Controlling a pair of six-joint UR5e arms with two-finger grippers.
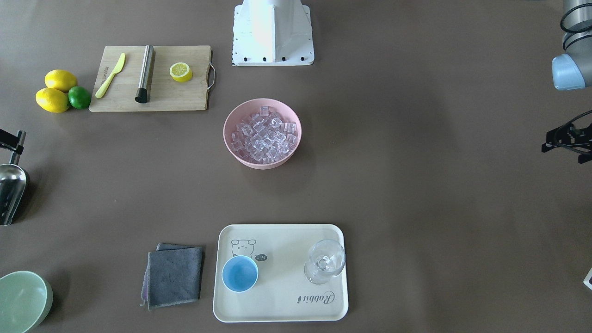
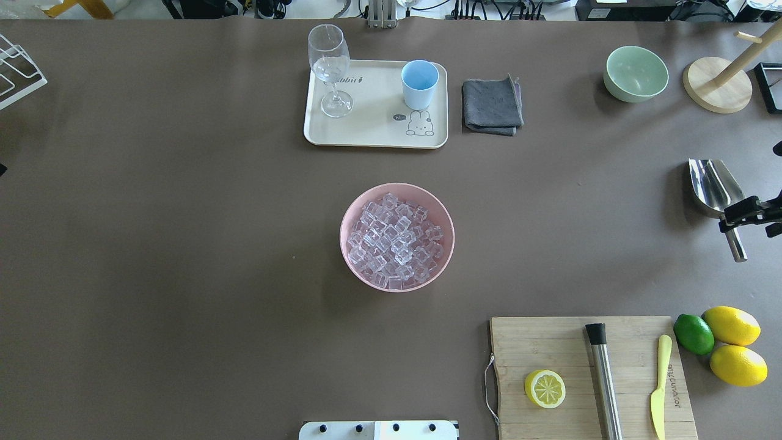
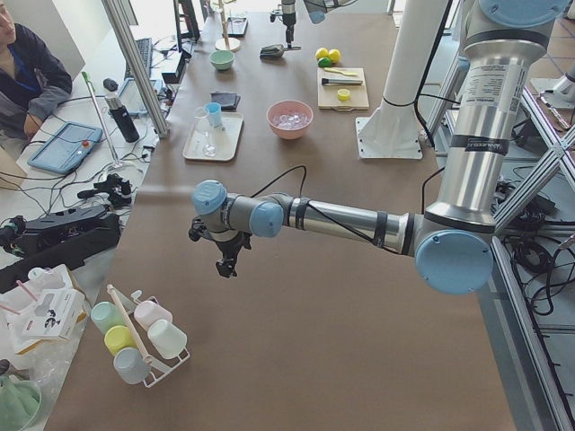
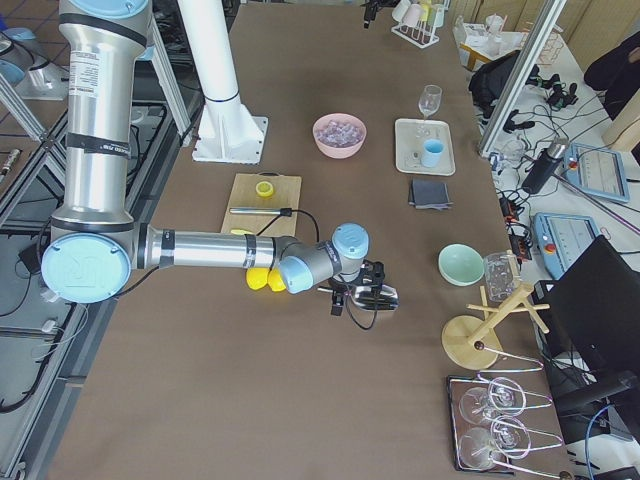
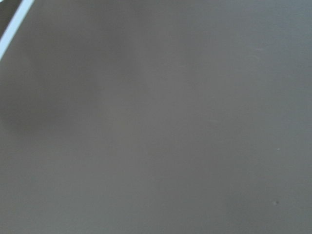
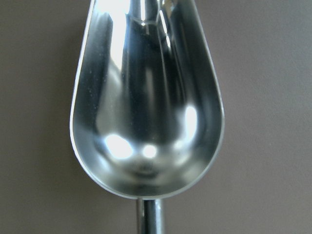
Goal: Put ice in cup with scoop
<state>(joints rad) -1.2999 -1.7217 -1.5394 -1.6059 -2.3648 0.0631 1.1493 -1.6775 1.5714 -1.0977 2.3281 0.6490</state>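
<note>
The light-blue cup (image 2: 420, 84) is standing on the cream tray (image 2: 372, 125), beyond the pink bowl (image 2: 437, 201) holding clear ice cubes (image 2: 394, 241).

The ice (image 2: 394, 241), a heap of small clear cubes, filled a pink bowl (image 2: 346, 227) at the middle of the table (image 2: 183, 244). The light-blue cup (image 2: 420, 82) stood upright and empty on a cream tray (image 2: 366, 122). The shiny metal scoop (image 2: 710, 183), empty with its trough facing up, was well apart from both, well in from the table's edge.

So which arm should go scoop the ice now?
The right: the right gripper is at the handle of the scoop, while the left gripper hangs empty at the table's other end, far from it.
</note>
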